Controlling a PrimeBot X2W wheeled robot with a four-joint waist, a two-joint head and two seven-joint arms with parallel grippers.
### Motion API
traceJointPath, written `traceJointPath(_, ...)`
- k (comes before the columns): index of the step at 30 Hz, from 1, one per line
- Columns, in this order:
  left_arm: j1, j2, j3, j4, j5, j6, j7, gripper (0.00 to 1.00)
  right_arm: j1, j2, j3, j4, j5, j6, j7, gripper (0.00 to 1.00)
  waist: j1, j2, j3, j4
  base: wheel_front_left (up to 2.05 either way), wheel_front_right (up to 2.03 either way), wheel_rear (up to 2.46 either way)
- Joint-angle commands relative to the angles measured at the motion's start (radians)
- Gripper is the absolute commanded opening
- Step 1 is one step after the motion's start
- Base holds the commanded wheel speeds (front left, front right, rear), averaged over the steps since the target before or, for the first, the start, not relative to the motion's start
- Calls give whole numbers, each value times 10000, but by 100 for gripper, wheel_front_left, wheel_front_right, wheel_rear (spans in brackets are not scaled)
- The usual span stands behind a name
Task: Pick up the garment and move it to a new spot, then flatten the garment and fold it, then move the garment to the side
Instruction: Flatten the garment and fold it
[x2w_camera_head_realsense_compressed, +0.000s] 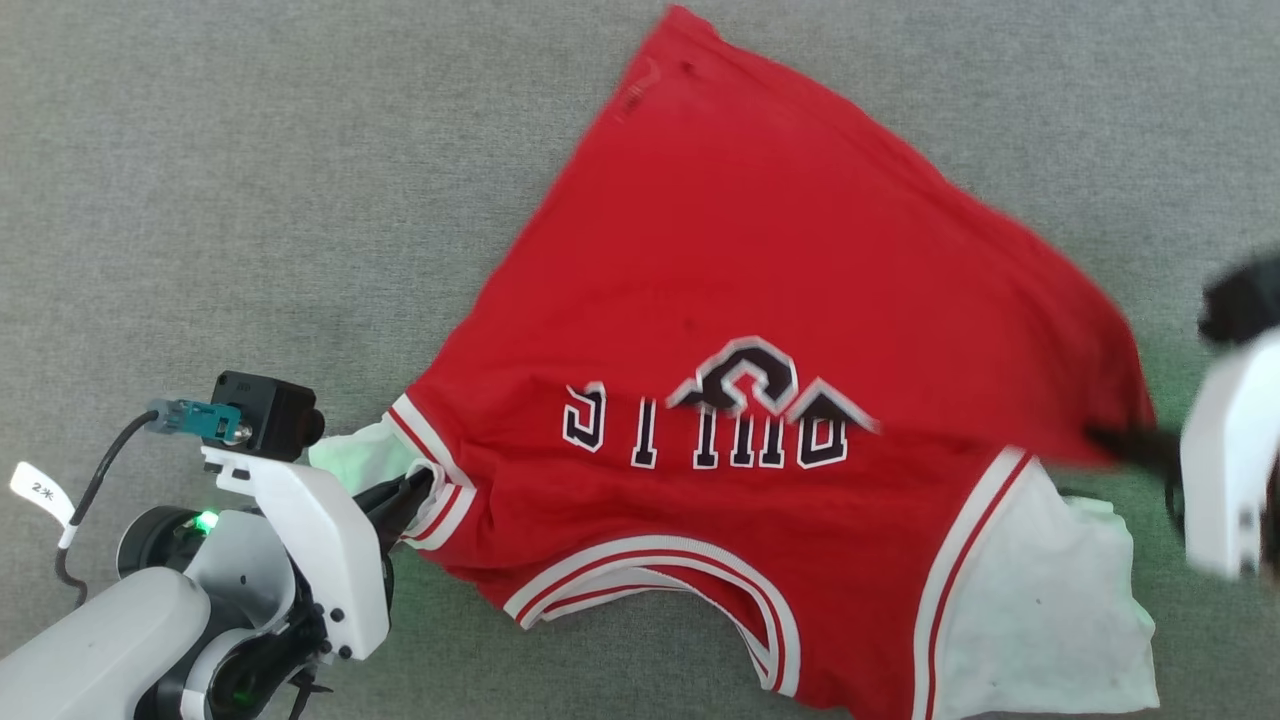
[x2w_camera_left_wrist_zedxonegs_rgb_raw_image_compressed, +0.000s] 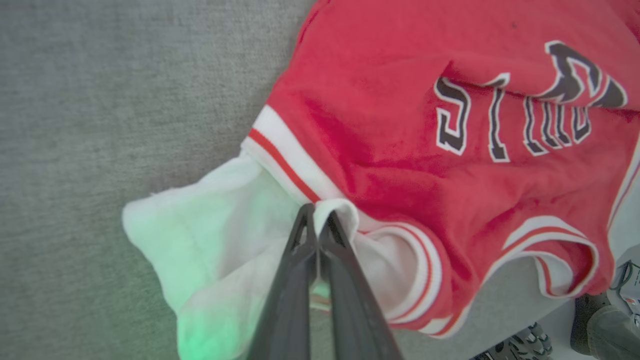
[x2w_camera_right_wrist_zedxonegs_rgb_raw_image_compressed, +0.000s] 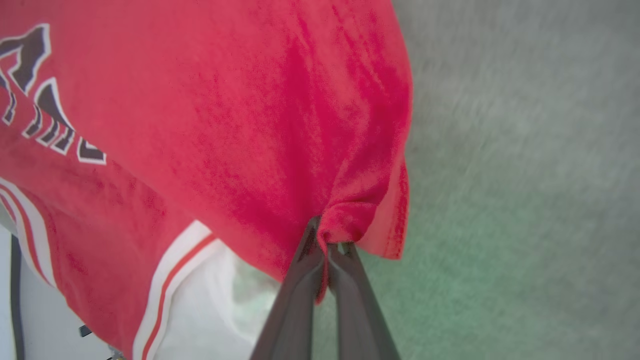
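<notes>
Looking down, you see the garment (x2w_camera_head_realsense_compressed: 760, 300) spread over the grey surface (x2w_camera_head_realsense_compressed: 250, 200), your left gripper (x2w_camera_left_wrist_zedxonegs_rgb_raw_image_compressed: 316, 214) pinched tight on its white sleeve seam, your right gripper (x2w_camera_right_wrist_zedxonegs_rgb_raw_image_compressed: 327, 241) clamped on its red side edge.

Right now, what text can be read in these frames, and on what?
"BULLS": black letters on the garment, upside down in the head view, partly creased.
Large figure beside it: folded over, unreadable.
White cable tag: "2", then a character too small to read.
Faint mark near the hem: unreadable.
</notes>
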Motion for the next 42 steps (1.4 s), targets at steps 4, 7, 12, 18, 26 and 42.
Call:
traceJointPath(4,-62,41,17,-123,62,43,64,0,2132,917,-1204,-1118,-261,-3,518,0,0,-1,84,-50,0,0,0)
traceJointPath(7,-96,11,17,-105,67,28,90,0,3365,1887,-1592,-1327,-786,-3,343,0,0,-1,145,-45,0,0,0)
traceJointPath(12,-37,-24,3,-24,6,0,73,0,3434,2278,-1469,-709,-1931,-30,-1238,47,0,-1,80,-87,0,0,0)
traceJointPath(18,110,-12,-35,-9,-49,-18,44,0,3285,2060,-1675,-1333,-2118,-28,-2103,100,0,-1,-174,-92,0,0,0)
traceJointPath(26,204,-96,-79,-93,-52,-53,-30,0,2260,2051,-2093,-3085,-2569,-2,-2889,100,0,-1,-314,140,0,0,0)
traceJointPath(42,-514,-961,-384,399,331,-688,1,0,-3137,773,1338,1341,-2879,-2,-5160,100,0,-1,-2,1820,0,0,0)
